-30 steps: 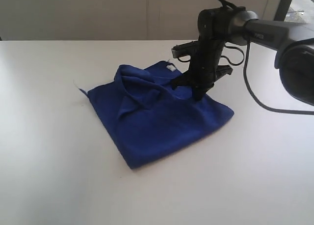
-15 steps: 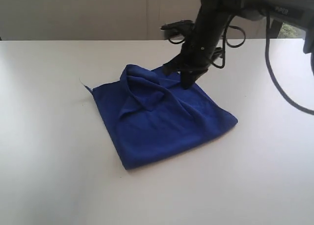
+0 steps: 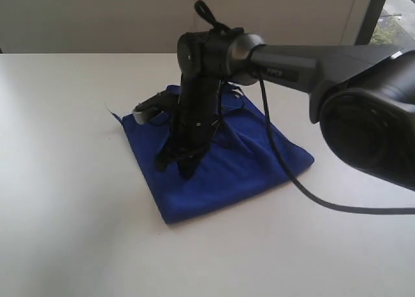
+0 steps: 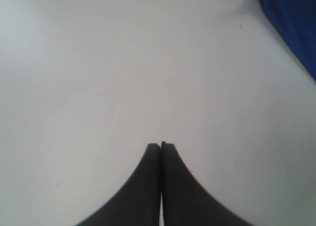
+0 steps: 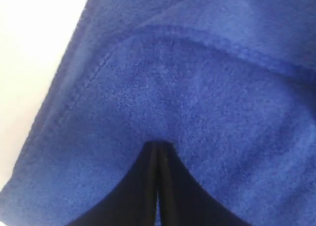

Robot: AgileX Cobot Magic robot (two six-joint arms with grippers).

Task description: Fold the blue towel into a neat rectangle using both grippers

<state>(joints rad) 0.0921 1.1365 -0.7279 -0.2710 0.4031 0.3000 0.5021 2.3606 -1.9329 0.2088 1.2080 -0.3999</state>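
Observation:
The blue towel [image 3: 246,157] lies folded on the white table, roughly a rectangle set at an angle, with a rumpled fold toward the back. My right gripper [image 3: 185,174] has reached across to the towel's left part and points straight down onto the cloth, jaws shut with nothing between them. In the right wrist view the shut right gripper [image 5: 157,145] presses on the blue towel [image 5: 212,97], whose stitched hem runs nearby. My left gripper [image 4: 161,145] is shut and empty over bare table, with a corner of the blue towel [image 4: 296,23] at the edge. The left arm does not show in the exterior view.
The white table [image 3: 71,200] spreads around the towel on all sides. The right arm's black cable [image 3: 305,190] trails over the towel's right part and onto the table. A pale wall stands behind the table.
The right arm has swung from the towel's back right edge across to its left part, with the gripper tip now lower on the cloth. The rumpled fold is now mostly hidden behind the gripper.

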